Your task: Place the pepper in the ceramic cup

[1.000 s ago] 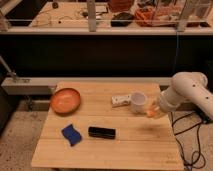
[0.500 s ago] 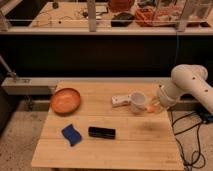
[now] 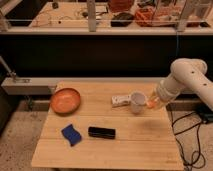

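- No text, label, brand, number or sign can be read anywhere in the view.
- The ceramic cup [image 3: 136, 101] on the surface [image 3: 130, 137] shows a plain white wall with no legible mark.
- The flat white block [image 3: 120, 100] just beside the cup has some darker patches, too blurred to read as writing.
- The gripper [image 3: 152, 102] is at the cup's right side, jaws closed on the pepper [image 3: 150, 106]. No marking is legible on it or on the pale arm [image 3: 187, 80] behind it.
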